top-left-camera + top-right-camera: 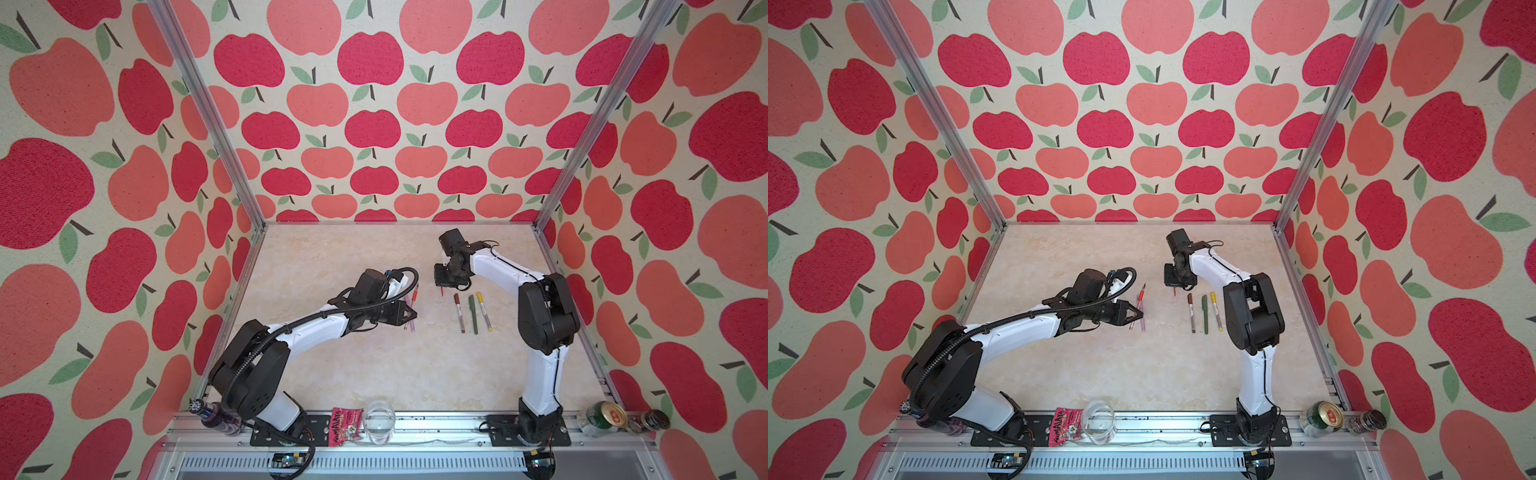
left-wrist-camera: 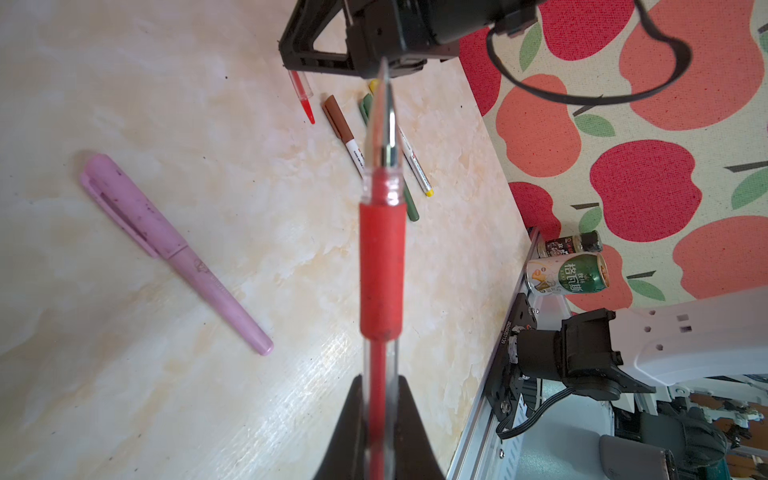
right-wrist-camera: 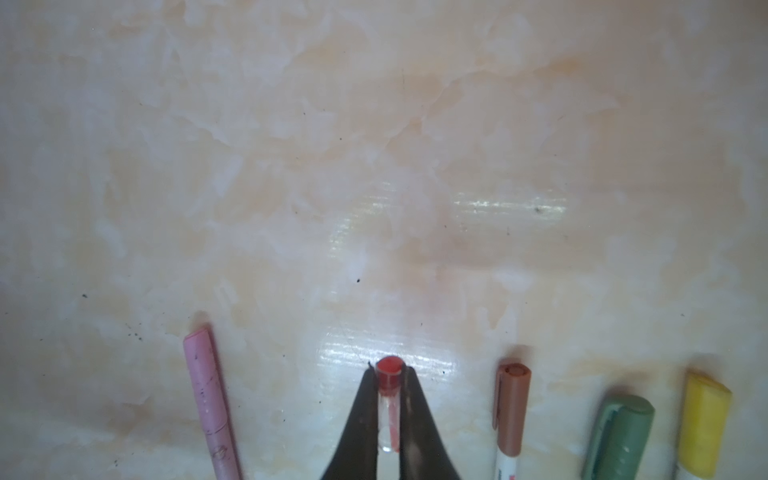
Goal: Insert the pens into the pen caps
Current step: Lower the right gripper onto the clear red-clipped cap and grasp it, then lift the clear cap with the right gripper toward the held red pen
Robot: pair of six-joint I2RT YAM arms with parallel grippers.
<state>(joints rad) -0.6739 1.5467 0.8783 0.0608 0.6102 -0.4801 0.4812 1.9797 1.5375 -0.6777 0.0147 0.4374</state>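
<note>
Grips the red pen (image 2: 381,266) firmly by its clear barrel in the left gripper (image 2: 380,380), lifted off the table (image 1: 353,374), tip pointing toward the right gripper (image 3: 390,372). Pinches the thin red cap (image 3: 390,380) there between narrow jaws, just above the tabletop, apart from the pen tip. Leaves the capped lilac-pink pen (image 2: 166,245) lying below the left gripper, and the brown-capped pen (image 1: 459,313), green pen (image 1: 473,316) and yellow-capped pen (image 1: 484,312) side by side near the right arm.

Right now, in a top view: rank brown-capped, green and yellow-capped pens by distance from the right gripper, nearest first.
1. brown-capped pen, left end of the row, beside the right gripper.
2. green pen, middle of the row.
3. yellow-capped pen, right end.
</note>
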